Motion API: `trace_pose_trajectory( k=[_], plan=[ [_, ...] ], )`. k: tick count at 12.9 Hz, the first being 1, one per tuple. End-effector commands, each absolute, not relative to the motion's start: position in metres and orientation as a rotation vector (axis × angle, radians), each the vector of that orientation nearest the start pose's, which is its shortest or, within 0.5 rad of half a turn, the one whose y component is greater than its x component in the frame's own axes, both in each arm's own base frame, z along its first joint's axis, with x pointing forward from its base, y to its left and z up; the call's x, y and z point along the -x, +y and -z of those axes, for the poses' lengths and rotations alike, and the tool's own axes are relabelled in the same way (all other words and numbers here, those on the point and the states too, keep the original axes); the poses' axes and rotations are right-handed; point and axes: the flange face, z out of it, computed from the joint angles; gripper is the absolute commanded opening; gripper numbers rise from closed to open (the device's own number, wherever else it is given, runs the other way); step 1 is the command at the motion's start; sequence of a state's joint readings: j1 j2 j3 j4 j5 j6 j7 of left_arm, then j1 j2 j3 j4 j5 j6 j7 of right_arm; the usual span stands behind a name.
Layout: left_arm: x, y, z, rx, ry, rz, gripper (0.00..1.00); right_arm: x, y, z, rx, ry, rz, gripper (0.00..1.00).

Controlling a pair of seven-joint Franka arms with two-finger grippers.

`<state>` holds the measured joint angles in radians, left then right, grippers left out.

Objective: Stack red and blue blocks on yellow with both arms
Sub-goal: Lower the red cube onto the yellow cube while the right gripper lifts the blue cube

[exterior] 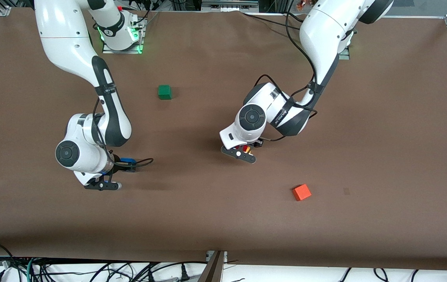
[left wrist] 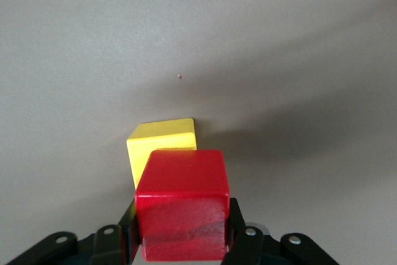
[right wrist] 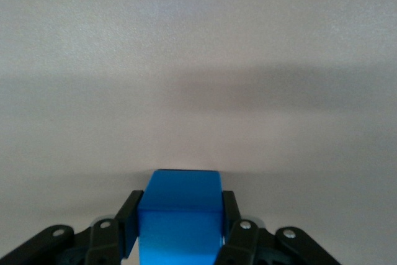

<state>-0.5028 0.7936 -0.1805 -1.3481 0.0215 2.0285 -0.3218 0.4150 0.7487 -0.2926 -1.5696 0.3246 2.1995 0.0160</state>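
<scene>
My left gripper is shut on the red block and holds it just over the yellow block, which stands on the table partly hidden under it. In the front view the left gripper is near the table's middle, with slivers of the red block and the yellow block showing under the wrist. My right gripper is shut on the blue block above bare table. In the front view the right gripper and the blue block are toward the right arm's end.
A green cube sits on the brown table, farther from the front camera, between the two arms. An orange cube lies nearer the front camera, toward the left arm's end.
</scene>
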Motion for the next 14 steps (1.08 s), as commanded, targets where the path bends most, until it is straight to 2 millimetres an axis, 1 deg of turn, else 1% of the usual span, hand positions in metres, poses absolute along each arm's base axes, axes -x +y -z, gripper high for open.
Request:
trace_pose_trajectory(
  k=[1, 3, 4, 5, 6, 8, 10, 12, 14],
  plan=[
    [-0.586, -0.440, -0.249, 3.144, 0.508, -0.221, 0.00, -0.688, 0.129, -0.221, 3.065, 0.031, -0.119, 0.42],
    [-0.585, -0.439, -0.243, 3.138, 0.507, -0.233, 0.00, -0.694, 0.139, -0.244, 3.043, 0.010, -0.160, 0.42],
    [-0.585, -0.439, -0.240, 3.139, 0.504, -0.236, 0.00, -0.699, 0.146, -0.262, 3.025, 0.001, -0.187, 0.42],
    [-0.585, -0.438, -0.238, 3.136, 0.505, -0.239, 0.00, -0.702, 0.156, -0.279, 3.014, 0.009, -0.219, 0.42],
    [-0.585, -0.438, -0.236, 3.133, 0.502, -0.245, 0.00, -0.702, 0.163, -0.292, 3.010, 0.061, -0.264, 0.42],
    [-0.585, -0.437, -0.231, 3.129, 0.502, -0.253, 0.00, -0.698, 0.194, -0.319, 3.012, 0.104, -0.315, 0.43],
    [-0.587, -0.435, -0.232, 3.129, 0.496, -0.250, 0.01, -0.696, 0.221, -0.342, 3.012, 0.168, -0.316, 0.43],
    [-0.588, -0.434, -0.231, 3.128, 0.493, -0.245, 0.16, -0.689, 0.259, -0.357, 3.018, 0.203, -0.282, 0.43],
    [-0.588, -0.433, -0.230, 3.126, 0.493, -0.249, 0.16, -0.684, 0.283, -0.369, 3.016, 0.235, -0.243, 0.43]
  ],
)
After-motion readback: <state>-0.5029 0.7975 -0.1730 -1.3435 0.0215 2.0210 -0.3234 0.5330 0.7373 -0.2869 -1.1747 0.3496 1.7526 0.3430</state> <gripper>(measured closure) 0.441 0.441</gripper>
